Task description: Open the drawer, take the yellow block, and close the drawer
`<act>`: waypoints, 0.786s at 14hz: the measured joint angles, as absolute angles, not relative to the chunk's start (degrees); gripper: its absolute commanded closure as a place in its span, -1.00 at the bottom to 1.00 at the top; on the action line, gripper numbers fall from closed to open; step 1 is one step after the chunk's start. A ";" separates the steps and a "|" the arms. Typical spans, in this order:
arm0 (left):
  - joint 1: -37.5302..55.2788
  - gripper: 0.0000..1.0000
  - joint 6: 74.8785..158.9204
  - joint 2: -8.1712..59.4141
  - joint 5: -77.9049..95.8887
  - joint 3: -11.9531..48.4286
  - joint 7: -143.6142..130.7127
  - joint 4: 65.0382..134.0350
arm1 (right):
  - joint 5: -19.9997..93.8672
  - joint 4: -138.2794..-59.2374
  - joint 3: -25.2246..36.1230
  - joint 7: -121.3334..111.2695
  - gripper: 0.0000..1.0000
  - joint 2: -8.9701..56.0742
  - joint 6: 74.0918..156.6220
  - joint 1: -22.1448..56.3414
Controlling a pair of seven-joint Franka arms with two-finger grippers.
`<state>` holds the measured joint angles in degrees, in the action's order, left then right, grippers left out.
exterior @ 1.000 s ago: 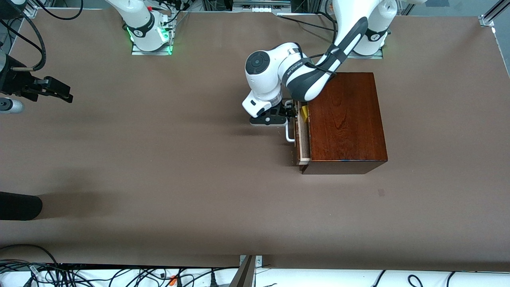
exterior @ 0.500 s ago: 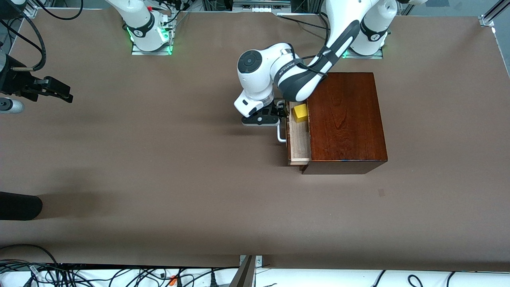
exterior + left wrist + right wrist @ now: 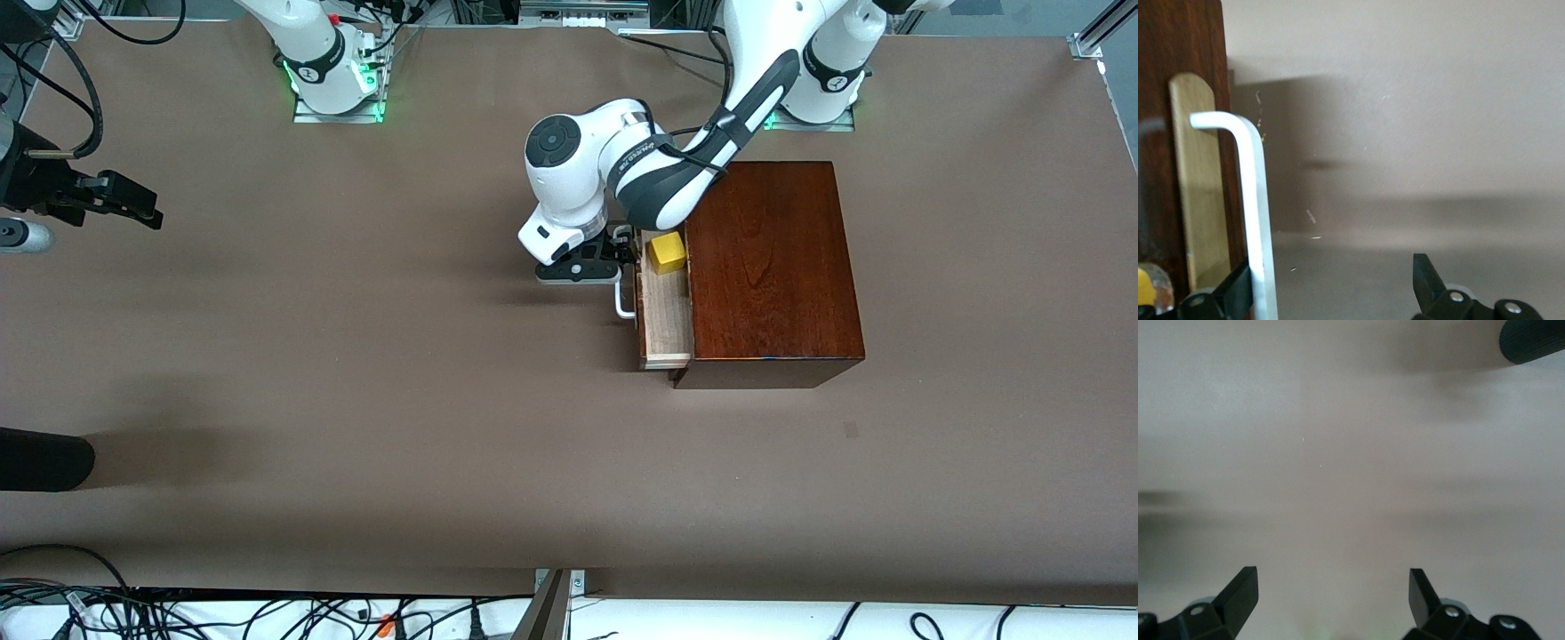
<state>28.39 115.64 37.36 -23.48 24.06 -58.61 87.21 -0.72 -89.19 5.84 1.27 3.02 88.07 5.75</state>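
The dark reddish-brown wooden box (image 3: 769,267) stands toward the left arm's end of the table. Its drawer (image 3: 667,324) is pulled partly out and shows its pale wood interior. The yellow block (image 3: 667,252) lies in the drawer, at the end farther from the front camera. My left gripper (image 3: 622,251) is open at the white bar handle (image 3: 625,302). In the left wrist view one finger (image 3: 1238,290) sits between the handle (image 3: 1258,200) and the drawer front, and the other stands well apart. My right gripper (image 3: 133,209) waits open and empty over the right arm's end of the table (image 3: 1331,583).
A dark rounded object (image 3: 44,458) juts in at the table's edge by the right arm's end; it also shows in the right wrist view (image 3: 1535,340). Cables (image 3: 267,613) lie along the near edge. Bare brown tabletop (image 3: 400,356) lies in front of the drawer.
The drawer has slid farther out of the box, and my left gripper moved with the handle. The yellow block is now fully exposed. The right arm has not moved.
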 measured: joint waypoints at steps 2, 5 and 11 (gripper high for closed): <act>28.59 -1.00 115.89 37.44 -23.48 24.08 -58.55 85.54 | -0.72 -89.19 5.84 1.27 -1.00 3.02 88.07 5.75; 28.82 -1.00 115.60 37.39 -23.48 24.24 -58.53 83.71 | -0.72 -89.19 5.84 1.26 -1.00 3.02 88.07 5.75; 25.76 -1.00 98.76 32.94 -16.93 24.02 -48.28 74.66 | -0.72 -89.19 5.83 1.26 -1.00 3.02 88.07 5.75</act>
<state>25.76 98.76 32.94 -16.93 24.02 -48.28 74.66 -0.72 -89.19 5.83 1.26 3.02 88.07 5.75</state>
